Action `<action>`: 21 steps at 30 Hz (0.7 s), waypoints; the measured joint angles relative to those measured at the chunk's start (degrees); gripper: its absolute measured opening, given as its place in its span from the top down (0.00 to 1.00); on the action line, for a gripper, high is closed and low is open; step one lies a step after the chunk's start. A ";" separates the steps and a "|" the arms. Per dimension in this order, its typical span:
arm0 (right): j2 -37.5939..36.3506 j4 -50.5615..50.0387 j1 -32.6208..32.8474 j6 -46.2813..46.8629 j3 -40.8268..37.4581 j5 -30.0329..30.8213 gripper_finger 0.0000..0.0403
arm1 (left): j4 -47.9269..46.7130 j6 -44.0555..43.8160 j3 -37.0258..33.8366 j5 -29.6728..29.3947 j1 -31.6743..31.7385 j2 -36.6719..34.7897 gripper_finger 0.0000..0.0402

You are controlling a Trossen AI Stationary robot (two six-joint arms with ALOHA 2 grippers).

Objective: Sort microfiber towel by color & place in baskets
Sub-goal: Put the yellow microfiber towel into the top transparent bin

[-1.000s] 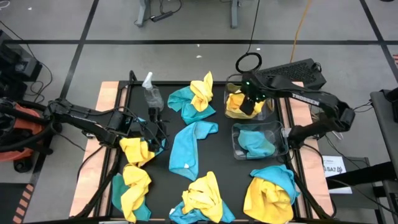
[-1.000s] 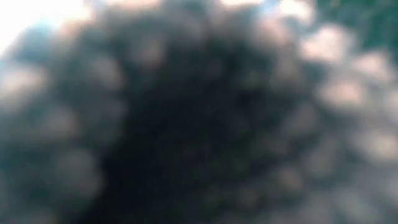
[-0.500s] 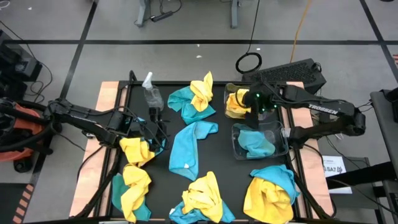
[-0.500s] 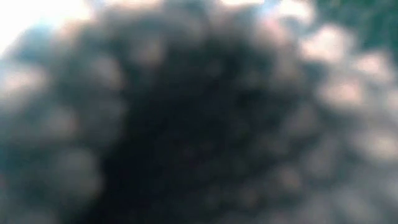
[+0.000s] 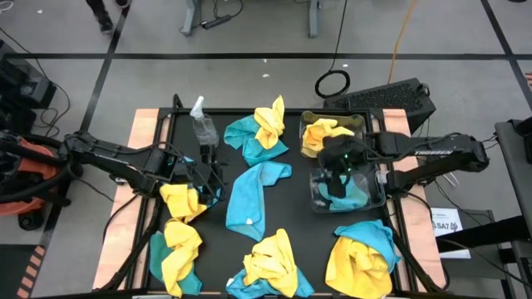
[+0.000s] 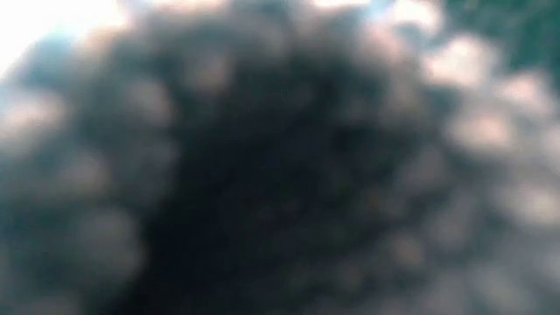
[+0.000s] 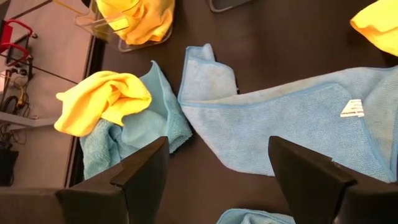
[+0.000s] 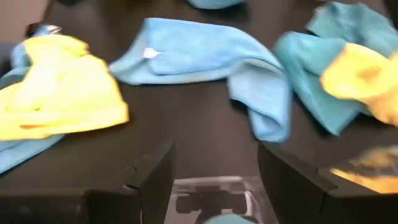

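Hovering over the basket with the teal towel, right gripper point(image 5: 336, 172) is sitting apart, empty; left gripper point(image 5: 208, 176) apart too. Towels point(image 5: 252, 199) are looking limp and light, so pinching a raised fold should work best.

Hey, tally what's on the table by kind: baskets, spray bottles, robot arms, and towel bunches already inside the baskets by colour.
Baskets: 2
Spray bottles: 1
Robot arms: 2
Yellow towel bunches in baskets: 1
Teal towel bunches in baskets: 1
Total: 7
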 joint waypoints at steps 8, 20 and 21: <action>3.88 3.45 8.41 0.93 0.00 -2.78 0.45 | 0.00 -0.02 0.00 0.02 0.00 0.00 0.30; 12.02 -5.26 21.55 15.80 0.00 -7.32 0.46 | 1.87 0.00 0.00 0.02 0.01 0.00 0.30; 12.62 -5.31 23.00 17.08 0.00 -7.32 0.46 | 2.14 0.00 0.00 0.02 -0.01 0.00 0.30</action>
